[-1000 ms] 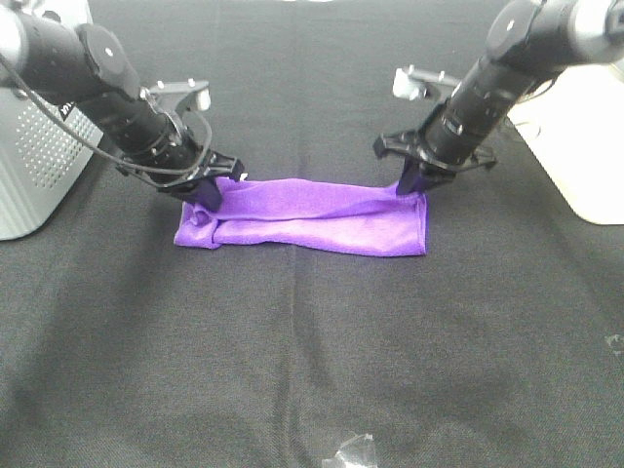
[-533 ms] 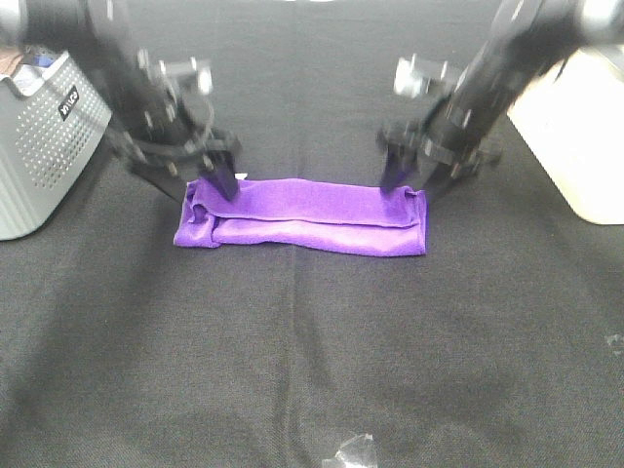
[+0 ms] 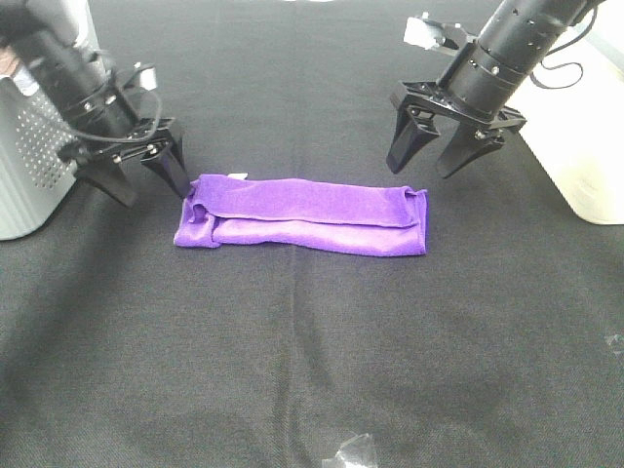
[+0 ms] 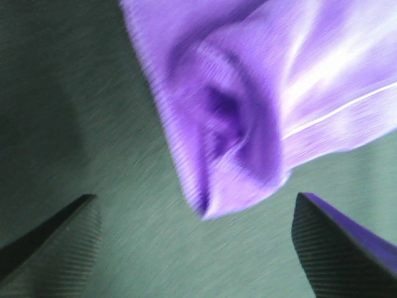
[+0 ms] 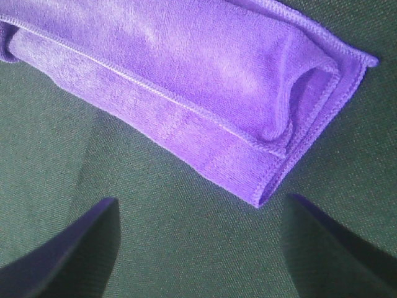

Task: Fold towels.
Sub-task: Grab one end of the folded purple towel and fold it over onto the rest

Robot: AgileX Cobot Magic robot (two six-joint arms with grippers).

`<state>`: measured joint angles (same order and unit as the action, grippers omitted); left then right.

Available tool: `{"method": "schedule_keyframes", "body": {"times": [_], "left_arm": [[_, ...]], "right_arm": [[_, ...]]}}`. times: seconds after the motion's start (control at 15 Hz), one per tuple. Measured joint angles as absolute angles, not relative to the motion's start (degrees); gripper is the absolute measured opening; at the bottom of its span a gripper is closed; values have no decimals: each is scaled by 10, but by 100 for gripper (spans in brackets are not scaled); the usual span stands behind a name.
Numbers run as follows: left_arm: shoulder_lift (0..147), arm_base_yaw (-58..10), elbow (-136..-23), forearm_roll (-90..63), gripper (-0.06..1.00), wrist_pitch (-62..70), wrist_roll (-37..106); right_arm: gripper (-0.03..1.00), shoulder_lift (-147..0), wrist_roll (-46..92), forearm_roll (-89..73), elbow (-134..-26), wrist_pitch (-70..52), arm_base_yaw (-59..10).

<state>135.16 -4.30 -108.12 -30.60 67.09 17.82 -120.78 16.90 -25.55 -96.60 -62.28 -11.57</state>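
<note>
The towel (image 3: 302,216), bright purple, lies flat on the black counter (image 3: 292,341) just beside the grey perforated basket (image 3: 34,185). It is folded into a long narrow band that runs straight away from the basket. Its upper layer stops short of the near long edge, so a stitched hem runs along the band's length. The end nearest the basket is bunched into a soft pucker with a dark hollow in it, and the left wrist view shows this blurred. The end farthest from the basket is neater. There the stitched corners are nearly stacked, and the top layer bulges up into a small open loop. A small white tag (image 3: 237,176) shows at the towel's far long edge, towards the basket end.

The left end effector (image 3: 154,193) sits between the basket and the towel. Its fingers are spread wide and nothing is held between them. The finger farther from the basket ends just beside the puckered corner, and whether it touches the cloth cannot be told.

The right end effector (image 3: 419,171) hangs over the towel end farthest from the basket. It too is spread wide and empty, with both fingertips clear of the fabric.

A white container (image 3: 585,146) stands beyond that end, well apart from the basket.
</note>
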Motion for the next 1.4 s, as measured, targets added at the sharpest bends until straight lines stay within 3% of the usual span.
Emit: {"method": "schedule_keyframes", "body": {"times": [1.0, 1.4], "left_arm": [[1414, -33, -1088, -402, 77, 646, 226], [1430, -95, -1106, -417, 75, 632, 221]], "right_arm": [[72, -1208, 156, -256, -966, -627, -116], [72, -1208, 156, -256, -966, -654, -116]]}}
